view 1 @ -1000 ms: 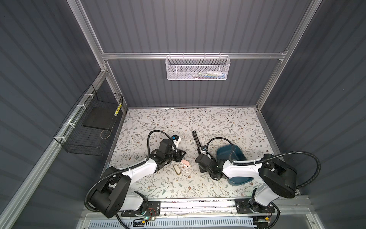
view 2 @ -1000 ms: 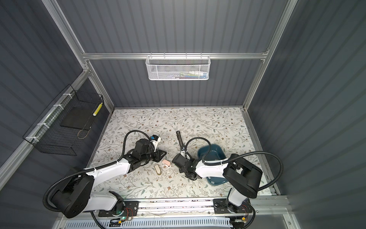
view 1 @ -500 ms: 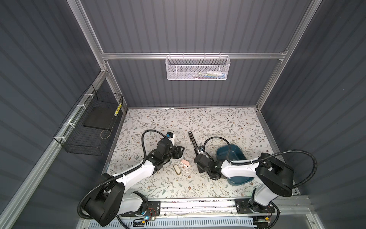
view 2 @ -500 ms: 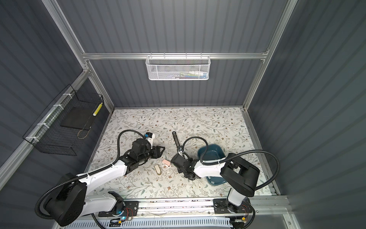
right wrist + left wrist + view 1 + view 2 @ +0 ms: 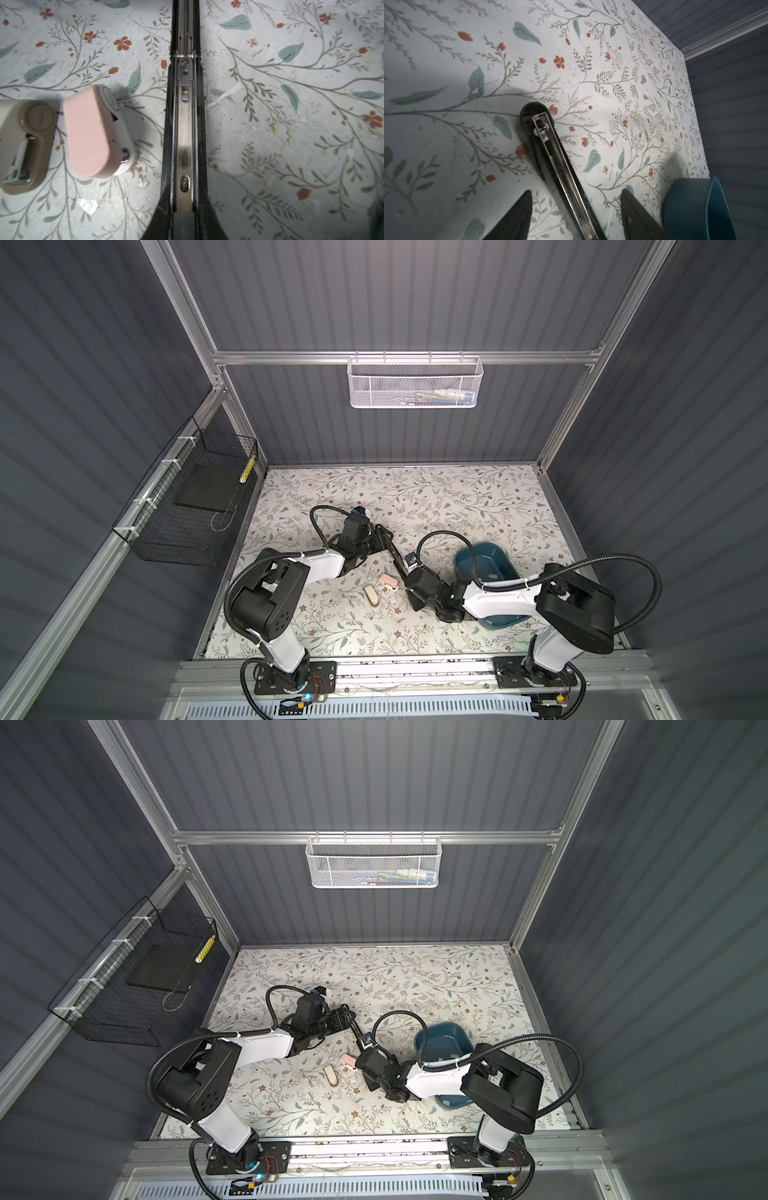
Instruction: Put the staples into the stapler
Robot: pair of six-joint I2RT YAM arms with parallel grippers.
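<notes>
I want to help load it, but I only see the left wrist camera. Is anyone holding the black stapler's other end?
Observer: Yes, the right pincer is shut on the black stapler.
Operator: Are there other staplers?
Observer: Two little ones lie beside it: a pink stapler and a beige stapler.
Operator: What's inside the blue tub?
Observer: A pale grey strip lies in the tub; possibly staples.

Top views: high, looking down on whole table point(image 5: 457, 497); wrist views: close, both sharing black stapler point(image 5: 548, 145)
</notes>
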